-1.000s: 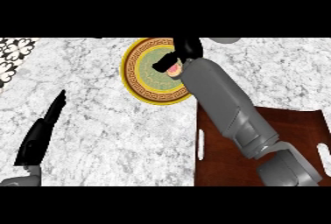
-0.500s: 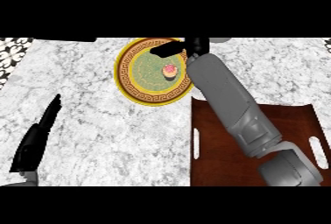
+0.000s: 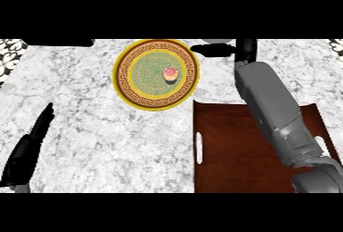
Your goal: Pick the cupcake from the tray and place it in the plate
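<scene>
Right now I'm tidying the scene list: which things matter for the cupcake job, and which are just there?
Job:
cupcake
plate
tray
right hand

Just there:
left hand, resting at the counter's left edge

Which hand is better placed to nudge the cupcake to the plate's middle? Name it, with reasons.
Right. The right hand is just beside the plate holding the cupcake; the left hand rests far off at the left edge.
</scene>
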`<state>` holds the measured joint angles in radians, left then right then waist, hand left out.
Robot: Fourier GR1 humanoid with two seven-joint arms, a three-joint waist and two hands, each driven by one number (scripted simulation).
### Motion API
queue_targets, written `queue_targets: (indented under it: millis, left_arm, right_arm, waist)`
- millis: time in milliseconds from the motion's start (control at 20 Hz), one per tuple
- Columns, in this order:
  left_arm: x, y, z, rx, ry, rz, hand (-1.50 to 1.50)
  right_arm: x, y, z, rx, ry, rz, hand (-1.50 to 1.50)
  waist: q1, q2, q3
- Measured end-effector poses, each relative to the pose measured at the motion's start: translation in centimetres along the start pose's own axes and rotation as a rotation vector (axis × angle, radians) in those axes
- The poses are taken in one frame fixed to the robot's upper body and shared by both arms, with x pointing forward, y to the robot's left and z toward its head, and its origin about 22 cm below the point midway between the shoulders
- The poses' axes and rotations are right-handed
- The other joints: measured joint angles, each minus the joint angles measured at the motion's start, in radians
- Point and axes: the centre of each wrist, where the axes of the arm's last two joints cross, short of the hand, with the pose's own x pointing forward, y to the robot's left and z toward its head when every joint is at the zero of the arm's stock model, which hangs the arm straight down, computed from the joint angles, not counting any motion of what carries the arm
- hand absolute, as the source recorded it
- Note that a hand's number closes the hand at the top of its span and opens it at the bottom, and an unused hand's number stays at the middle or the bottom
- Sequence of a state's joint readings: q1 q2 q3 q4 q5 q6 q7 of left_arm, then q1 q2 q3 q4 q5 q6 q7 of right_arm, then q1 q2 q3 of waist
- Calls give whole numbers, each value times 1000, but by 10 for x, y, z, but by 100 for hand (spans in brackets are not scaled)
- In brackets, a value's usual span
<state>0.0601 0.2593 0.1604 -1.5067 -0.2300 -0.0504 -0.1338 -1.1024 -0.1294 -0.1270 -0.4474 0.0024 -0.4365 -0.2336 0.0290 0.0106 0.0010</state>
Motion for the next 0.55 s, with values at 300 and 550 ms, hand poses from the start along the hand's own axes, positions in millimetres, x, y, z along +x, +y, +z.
queue_targets:
  millis: [300,550]
  left_arm:
    - [3,-3,-6,-1,2,0,0]
    - [3,-5,2,2,7,1,0]
  right_arm:
    - [-29,-55,-5,21,-66,-11,-150]
    - [-39,-90,-9,32,-70,-1,-150]
  waist:
    - [-6,-2,0]
    - [-6,-3,0]
